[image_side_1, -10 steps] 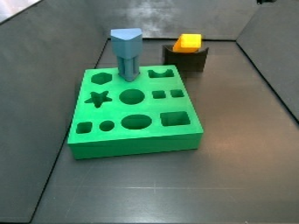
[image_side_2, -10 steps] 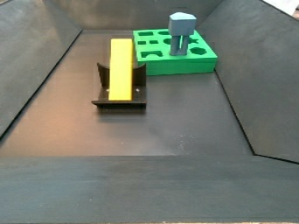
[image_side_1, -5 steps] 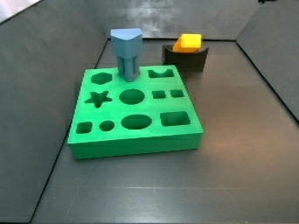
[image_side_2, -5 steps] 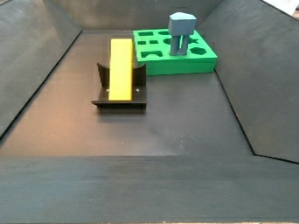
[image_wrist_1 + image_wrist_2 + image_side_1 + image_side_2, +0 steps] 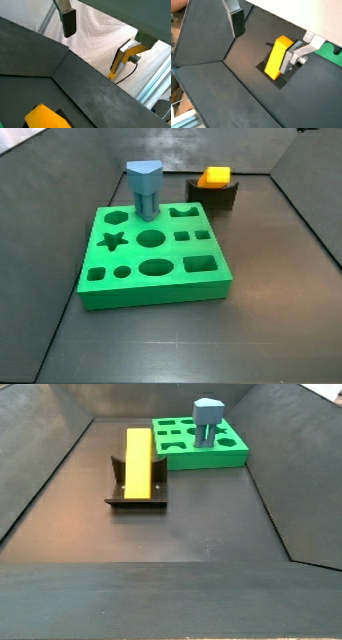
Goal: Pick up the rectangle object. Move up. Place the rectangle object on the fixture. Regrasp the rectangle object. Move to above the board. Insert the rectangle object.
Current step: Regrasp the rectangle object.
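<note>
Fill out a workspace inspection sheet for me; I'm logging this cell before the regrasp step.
Surface: dark floor with sloped walls, bare apart from the items below.
Rectangle object: orange-yellow, lying lengthwise in the fixture, not held.
Board: green, flat on the floor beside the fixture, most cut-outs unfilled.
Clutter: blue peg standing upright in the board.
Gripper: seen only in the wrist views, above the rectangle object, fingers apart, nothing between them.
Cables: one dark cable beyond the walls.
Surroundings: white sheeting and metal framing outside the enclosure.
</note>
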You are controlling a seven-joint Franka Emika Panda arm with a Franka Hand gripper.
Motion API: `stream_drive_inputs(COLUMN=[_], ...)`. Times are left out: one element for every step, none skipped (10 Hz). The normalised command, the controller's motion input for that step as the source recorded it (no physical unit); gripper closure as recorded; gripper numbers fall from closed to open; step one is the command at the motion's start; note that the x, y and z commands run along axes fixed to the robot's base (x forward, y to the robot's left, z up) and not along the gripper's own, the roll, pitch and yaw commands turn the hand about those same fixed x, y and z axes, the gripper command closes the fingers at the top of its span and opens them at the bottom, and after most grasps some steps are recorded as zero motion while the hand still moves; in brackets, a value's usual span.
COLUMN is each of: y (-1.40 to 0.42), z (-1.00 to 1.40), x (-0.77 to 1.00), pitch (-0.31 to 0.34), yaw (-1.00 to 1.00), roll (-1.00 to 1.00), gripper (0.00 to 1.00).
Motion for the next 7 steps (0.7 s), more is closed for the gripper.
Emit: stream_drive_inputs(y=[-0.05,-0.05,-0.05,-0.05,-0.05,-0.05,-0.05], z=[-0.03,-0.03,-0.02,-0.02,-0.02,-0.02,-0.02], x=[0.23,0.23,0.23,0.23,0.23,0.23,0.22], pitch=[0.062,0.064,0.066,0.067,0.068,0.069,0.069], yaw=[0.10,0.10,0.10,0.10,0.10,0.10,0.10], roll=[0.14,0.14,0.14,0.14,0.14,0.13,0.13], gripper=[0.00,0.00,0.00,0.00,0.00,0.00,0.00])
